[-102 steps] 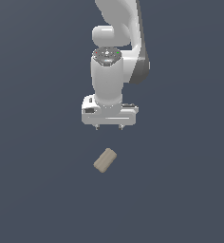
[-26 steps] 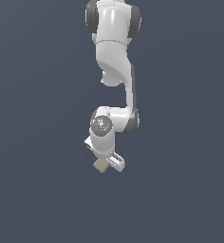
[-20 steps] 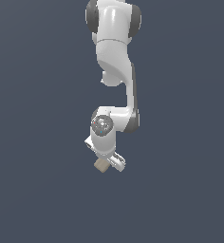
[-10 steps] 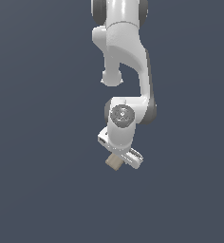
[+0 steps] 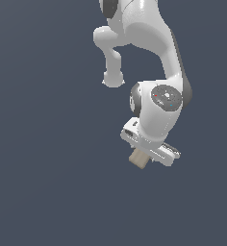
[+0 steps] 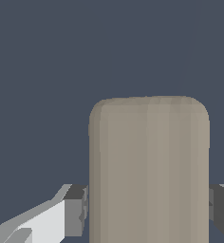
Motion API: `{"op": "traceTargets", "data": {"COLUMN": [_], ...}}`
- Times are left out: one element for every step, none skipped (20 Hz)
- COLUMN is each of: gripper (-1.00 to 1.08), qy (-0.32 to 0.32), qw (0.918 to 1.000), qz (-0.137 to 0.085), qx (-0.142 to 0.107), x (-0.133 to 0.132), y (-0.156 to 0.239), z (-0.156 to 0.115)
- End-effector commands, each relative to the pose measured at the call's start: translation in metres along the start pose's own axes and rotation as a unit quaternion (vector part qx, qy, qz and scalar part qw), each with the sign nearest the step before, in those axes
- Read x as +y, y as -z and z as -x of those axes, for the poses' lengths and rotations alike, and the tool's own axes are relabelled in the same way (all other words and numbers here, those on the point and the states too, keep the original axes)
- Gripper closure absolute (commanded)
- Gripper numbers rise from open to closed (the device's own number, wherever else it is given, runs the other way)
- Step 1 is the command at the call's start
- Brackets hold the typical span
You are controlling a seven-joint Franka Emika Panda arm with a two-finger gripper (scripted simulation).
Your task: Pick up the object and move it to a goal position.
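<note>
Toward the exterior view's right my arm (image 5: 149,57) now hangs, further over than half a second ago, and my wrist has turned so the white hand body slants down to that side. Five seconds ago the block lay alone on the dark surface below my open fingers; now it is up off that spot and travels with me.

Left to right in the wrist view: one dark finger pad (image 6: 76,211) presses the block's one long side, the tan block (image 6: 149,171) fills the middle, and the other pad touches its opposite side. So my fingers (image 5: 145,158) are closed on the block, clamping it across its narrow width, with its rounded end sticking out past the tips. In the exterior view only a short tan stub (image 5: 138,158) shows under the lower left end of my hand body, tilted with it.

It is a plain, matte, beige piece, oblong, with softened corners and no markings, much narrower than my hand. Behind it there is only flat slate-grey ground (image 5: 43,182).
</note>
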State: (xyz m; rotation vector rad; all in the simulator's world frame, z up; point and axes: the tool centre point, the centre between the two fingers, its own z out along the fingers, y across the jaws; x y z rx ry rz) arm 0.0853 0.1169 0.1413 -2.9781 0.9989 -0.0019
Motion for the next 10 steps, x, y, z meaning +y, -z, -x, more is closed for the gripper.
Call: {"op": "traceTargets", "data": {"gripper": [1.08, 1.08, 1.08, 1.08, 1.08, 1.08, 1.08, 1.08, 1.08, 1.08], "qy": [-0.001, -0.001, -0.001, -0.001, -0.001, -0.001, -0.001, -0.001, -0.001, -0.001], "qw": [1.0000, 1.0000, 1.0000, 1.0000, 1.0000, 1.0000, 1.0000, 1.0000, 1.0000, 1.0000], "qz": [0.001, 0.001, 0.001, 0.001, 0.001, 0.001, 0.001, 0.001, 0.001, 0.001], "qx": [0.000, 0.000, 0.000, 0.000, 0.000, 0.000, 0.000, 0.000, 0.000, 0.000], "x": [-0.013, -0.017, -0.021, -0.024, -0.027, -0.029, -0.030, -0.031, -0.032, -0.032], "y": [0.014, 0.017, 0.021, 0.024, 0.026, 0.028, 0.029, 0.030, 0.031, 0.031], "z": [0.008, 0.010, 0.012, 0.013, 0.014, 0.015, 0.016, 0.017, 0.017, 0.017]}}
